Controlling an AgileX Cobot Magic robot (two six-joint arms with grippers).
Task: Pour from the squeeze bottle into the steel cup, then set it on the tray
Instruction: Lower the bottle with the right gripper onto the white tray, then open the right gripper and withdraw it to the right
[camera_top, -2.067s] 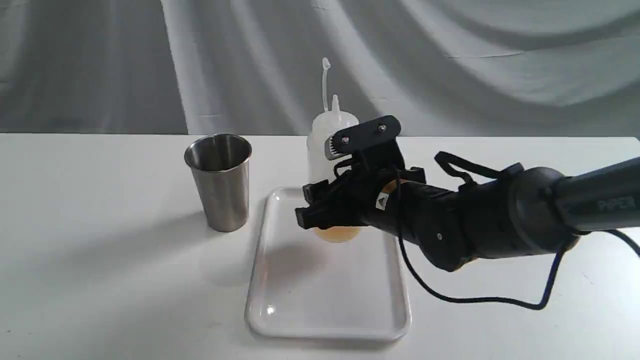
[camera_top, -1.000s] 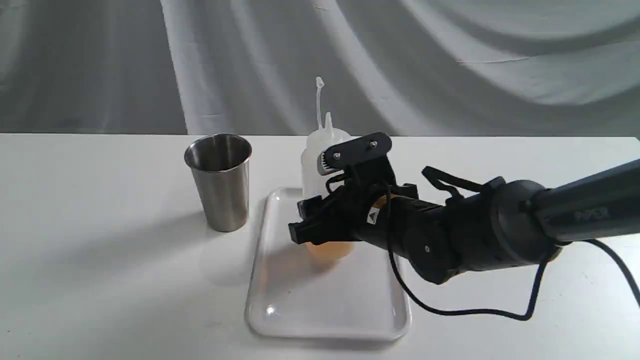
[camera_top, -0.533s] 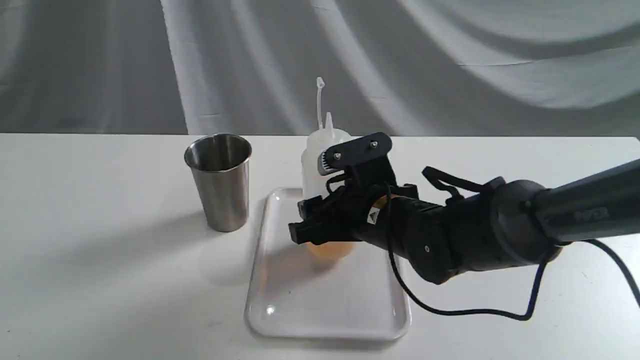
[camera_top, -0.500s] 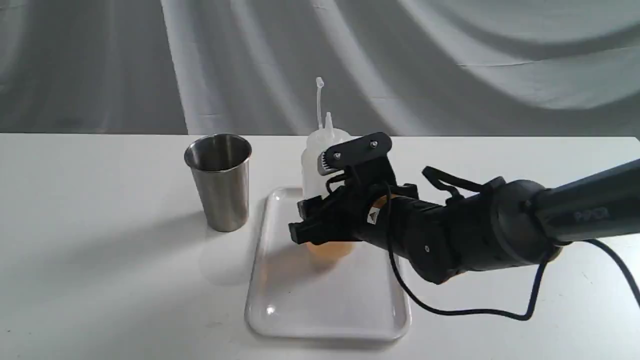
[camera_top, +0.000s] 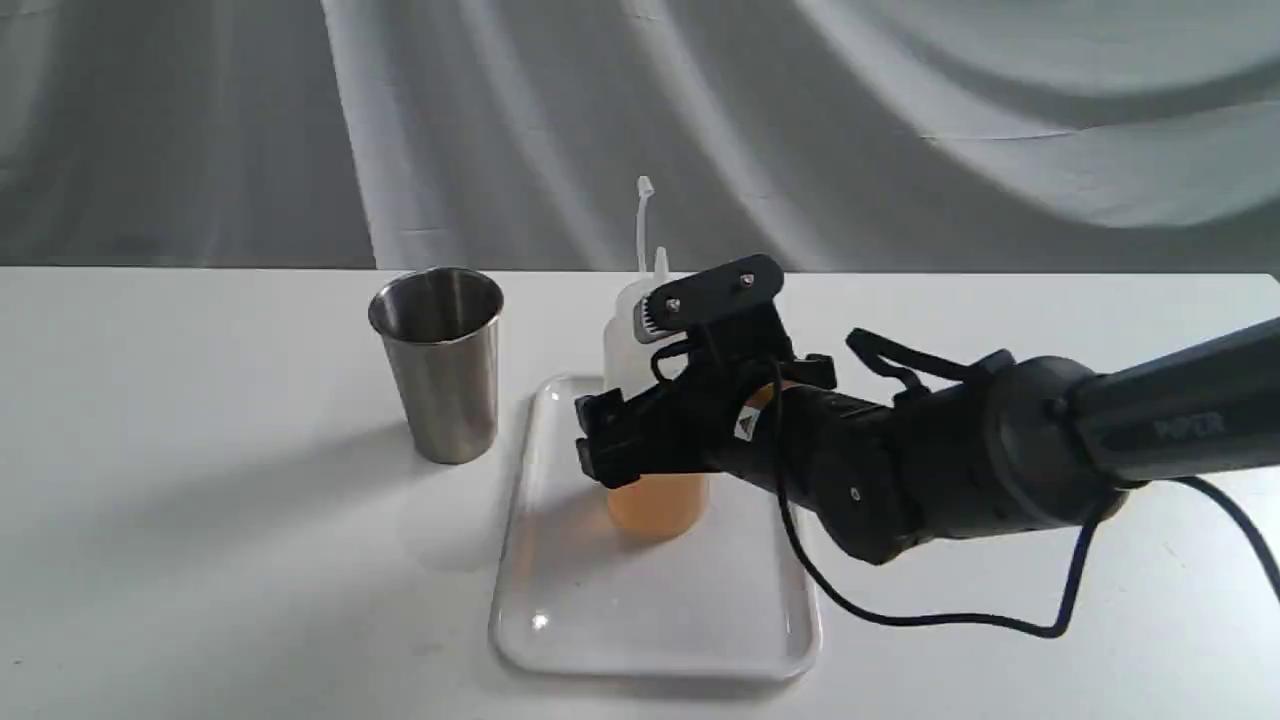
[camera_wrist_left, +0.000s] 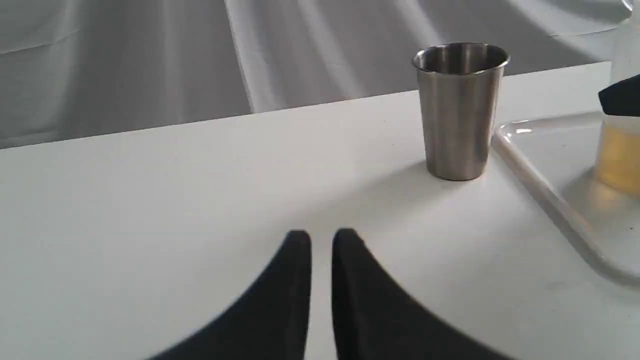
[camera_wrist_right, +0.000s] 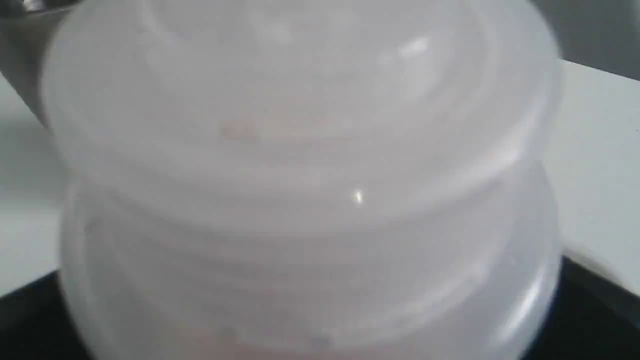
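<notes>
Spreading white and bare, the tabletop (camera_top: 200, 600) carries everything here. The tray (camera_top: 640, 600) lies close to its near edge, about midway along it. The right gripper (camera_top: 630, 445) reaches in from the right edge with its jaws flanking the squeeze bottle (camera_top: 655, 505). Whether they are clamping or slack cannot be told, since the right wrist view shows only blurred plastic. The left gripper (camera_wrist_left: 321, 240) hangs over the table's left part, fingers nearly together and holding nothing.

The bottle stands upright on the tray's half nearer the far edge, and its base appears to rest on the glossy floor. So the placing looks all but done. The pictures do not show whether the steel cup (camera_top: 440, 370) holds any liquid. It stands just beside the tray, toward the left edge.

The biggest risk seems to be the withdrawal. If the jaws pull back while one pad is dragging, the tall bottle could tip, and the slick tray would offer little grip. A sideways retreat toward the left edge could knock the cup. The black cable (camera_top: 900, 615) loops beside the tray's right rim and could catch that rim as the arm withdraws, shifting the tray. The smallest hazard is the cap strip (camera_top: 643, 215). It stands free above the nozzle, so the nozzle looks uncapped, and any topple would spill amber liquid.
</notes>
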